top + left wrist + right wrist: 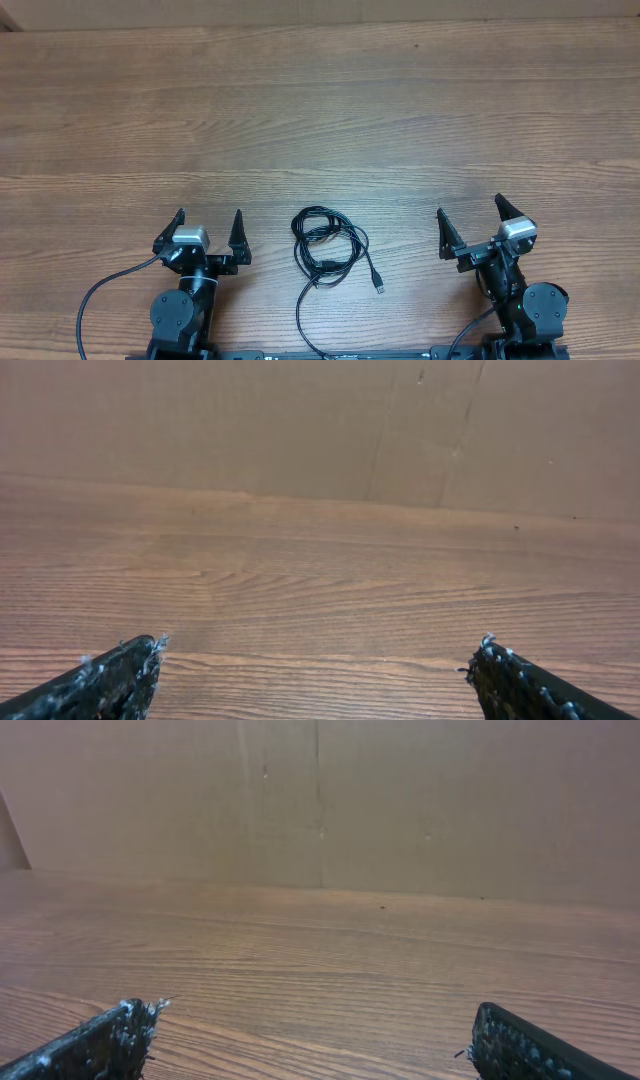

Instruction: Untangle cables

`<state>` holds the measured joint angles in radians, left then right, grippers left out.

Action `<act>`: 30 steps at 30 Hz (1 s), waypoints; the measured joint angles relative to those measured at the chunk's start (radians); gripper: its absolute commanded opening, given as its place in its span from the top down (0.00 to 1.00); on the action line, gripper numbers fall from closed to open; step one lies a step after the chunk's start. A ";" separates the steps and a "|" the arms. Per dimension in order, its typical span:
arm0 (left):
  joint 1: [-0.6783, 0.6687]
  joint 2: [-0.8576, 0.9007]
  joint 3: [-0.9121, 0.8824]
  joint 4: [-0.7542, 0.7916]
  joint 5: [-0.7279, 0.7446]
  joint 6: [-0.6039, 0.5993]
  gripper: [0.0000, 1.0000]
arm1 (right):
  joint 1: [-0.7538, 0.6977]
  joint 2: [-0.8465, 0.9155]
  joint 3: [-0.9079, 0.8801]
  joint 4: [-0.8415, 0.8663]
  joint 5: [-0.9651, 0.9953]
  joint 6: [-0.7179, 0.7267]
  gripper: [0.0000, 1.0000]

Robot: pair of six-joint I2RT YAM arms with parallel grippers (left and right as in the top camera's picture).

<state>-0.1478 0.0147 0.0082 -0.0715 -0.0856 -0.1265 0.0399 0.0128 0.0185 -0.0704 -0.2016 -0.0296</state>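
Cable (325, 245), thin and black, coiled in loose overlapping loops on worktop (320, 100) near the front edge, between left end effector (209, 216) and right end effector (470, 207), touched by neither. Probably light, limp, slightly springy; likely to drag along whole if tugged. Best taken at plug (379, 286) or an outer loop. Seemingly one cable, one plug, several loops. Both end effectors spread wide, empty.

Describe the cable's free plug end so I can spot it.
On the wooden table, a black cable lies coiled between the left gripper and right gripper. The plug sticks out at the coil's near right side: the only blocky free tip, while the other strand runs back toward the robot.
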 measured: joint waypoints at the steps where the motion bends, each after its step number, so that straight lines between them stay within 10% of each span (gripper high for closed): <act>1: 0.000 0.000 0.000 0.000 0.000 0.000 0.00 | 0.000 0.000 0.000 0.000 0.000 0.000 0.00; 30: 0.000 0.123 0.169 -0.222 -0.001 0.027 0.00 | 0.000 0.000 0.000 0.000 0.000 -0.001 0.00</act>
<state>-0.1478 0.1379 0.1772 -0.2932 -0.0864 -0.0998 0.0399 0.0128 0.0185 -0.0704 -0.2020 -0.0303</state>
